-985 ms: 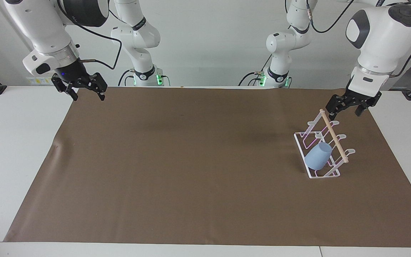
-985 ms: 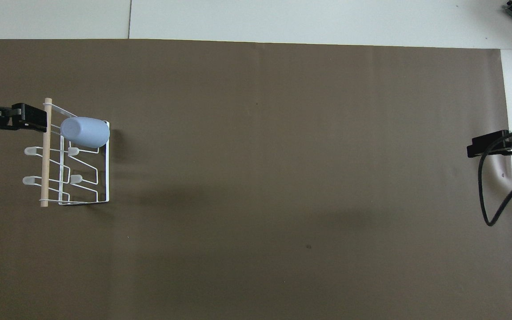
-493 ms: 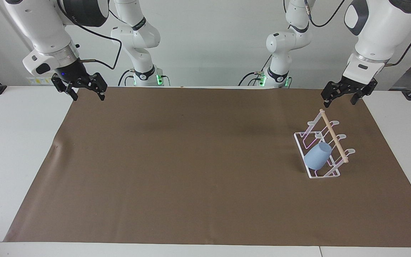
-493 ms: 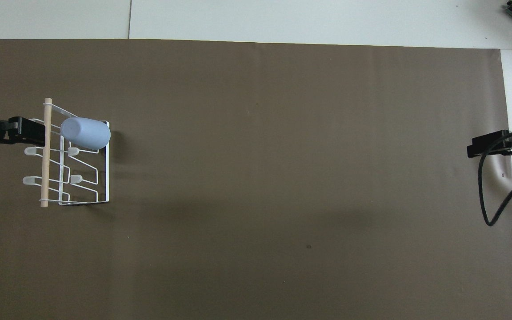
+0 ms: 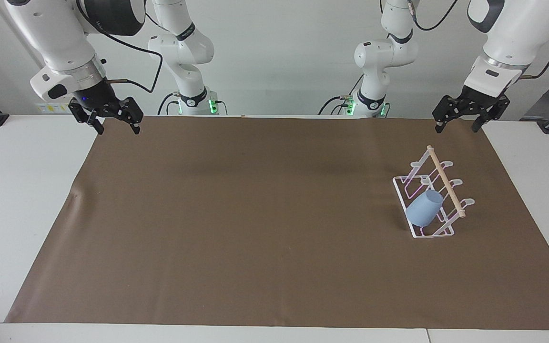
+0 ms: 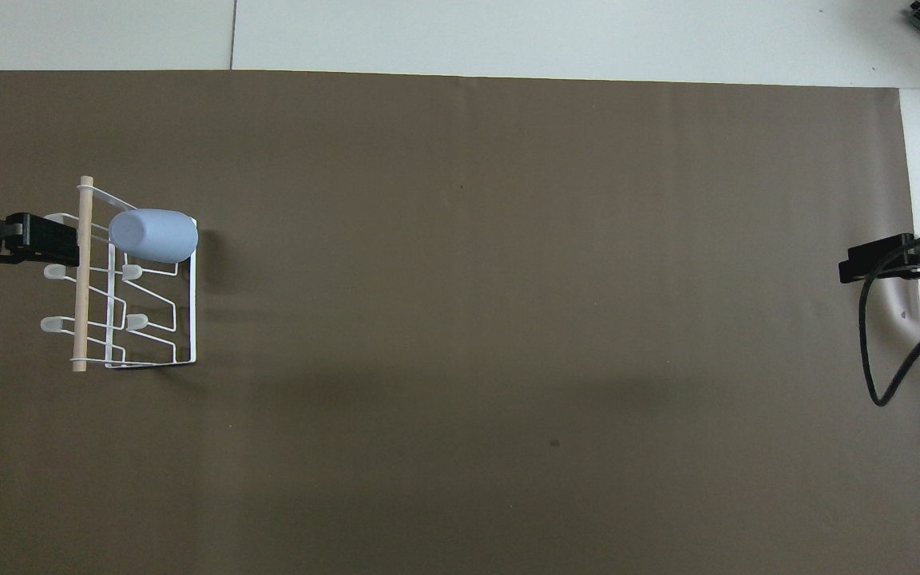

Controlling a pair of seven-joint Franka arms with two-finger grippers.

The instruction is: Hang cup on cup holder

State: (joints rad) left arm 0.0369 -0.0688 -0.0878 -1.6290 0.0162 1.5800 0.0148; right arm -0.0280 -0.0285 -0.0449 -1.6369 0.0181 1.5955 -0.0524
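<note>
Cup (image 5: 424,208) hangs tilted on a prong of the cup holder (image 5: 434,200), at the left arm's end of the brown mat (image 5: 255,214). Left gripper (image 5: 458,125) is raised over the mat's edge near the holder, fingers spread, holding nothing. Right gripper (image 5: 110,125) waits, spread and empty, over the mat's edge at its own end.

- Both views are bright and evenly lit, with soft light from above.
- The brown mat (image 5: 255,214) is mostly matte, with some glare at the crease by the right gripper; broad, faint shadow bands cross it.
- The rack (image 6: 136,279) and cup (image 6: 154,236) cast a small soft shadow on the mat, toward the table's middle.
- Focus is sharp across both views, with no motion blur.
- Edges stay straight, with no visible distortion.
</note>
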